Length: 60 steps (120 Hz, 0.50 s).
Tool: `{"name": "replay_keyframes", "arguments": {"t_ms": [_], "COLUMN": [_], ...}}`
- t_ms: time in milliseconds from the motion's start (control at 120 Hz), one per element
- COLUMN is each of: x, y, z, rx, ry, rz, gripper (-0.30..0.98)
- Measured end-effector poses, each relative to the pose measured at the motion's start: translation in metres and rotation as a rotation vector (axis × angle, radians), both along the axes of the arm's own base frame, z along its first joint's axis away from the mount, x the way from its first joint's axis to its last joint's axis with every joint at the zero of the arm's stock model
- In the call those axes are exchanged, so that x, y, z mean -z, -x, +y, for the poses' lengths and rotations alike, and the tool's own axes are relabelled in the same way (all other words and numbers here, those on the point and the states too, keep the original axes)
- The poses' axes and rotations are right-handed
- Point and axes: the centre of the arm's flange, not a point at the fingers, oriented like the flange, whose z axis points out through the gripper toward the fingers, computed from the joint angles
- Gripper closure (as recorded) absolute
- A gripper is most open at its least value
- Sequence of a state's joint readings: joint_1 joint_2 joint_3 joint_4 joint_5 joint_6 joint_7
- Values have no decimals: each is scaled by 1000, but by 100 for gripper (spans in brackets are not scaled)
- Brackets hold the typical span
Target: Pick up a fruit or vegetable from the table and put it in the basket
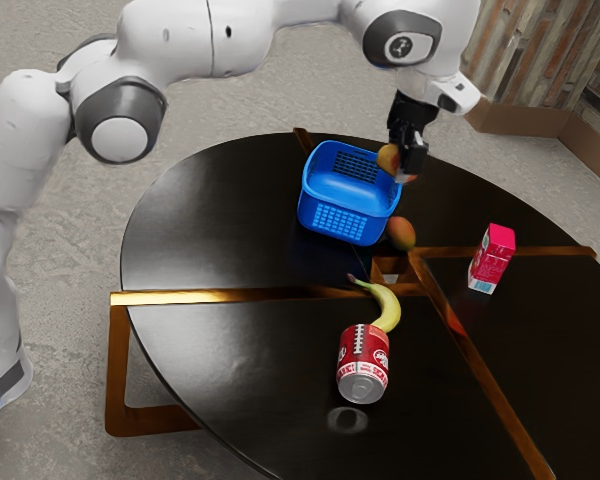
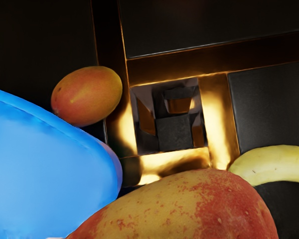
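Dark table (image 1: 210, 220); 1 mango (image 1: 387, 158) in claw (image 1: 409, 170) near basket (image 1: 335, 219)

"What is the basket (image 1: 340, 203) made of?"
"Smooth plastic, by the look, with a soft gloss."
"And the tabletop (image 1: 220, 220) beneath it?"
"Dark, polished, reflective; its strips (image 1: 210, 297) shine like burnished metal."
"The mango (image 1: 401, 234) beside the basket?"
"Smooth-skinned, faint sheen."

From beside the arm (image 1: 195, 40), well back, the exterior view looks down across the table (image 1: 215, 215) — the wrist view faces down from close above — both share the basket (image 1: 342, 220), loose mango (image 1: 401, 233) and banana (image 1: 388, 305).
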State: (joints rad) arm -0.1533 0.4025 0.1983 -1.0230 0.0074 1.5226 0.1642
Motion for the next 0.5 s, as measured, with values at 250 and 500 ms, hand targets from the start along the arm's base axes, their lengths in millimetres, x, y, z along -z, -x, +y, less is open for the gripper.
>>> {"name": "replay_keyframes", "arguments": {"t_ms": [250,500], "x": [-1,50], "y": [57,-12], "z": [101,145], "rx": [-162,-204], "ry": [-45,-33], "rz": [78,76], "gripper": [28,29]}}
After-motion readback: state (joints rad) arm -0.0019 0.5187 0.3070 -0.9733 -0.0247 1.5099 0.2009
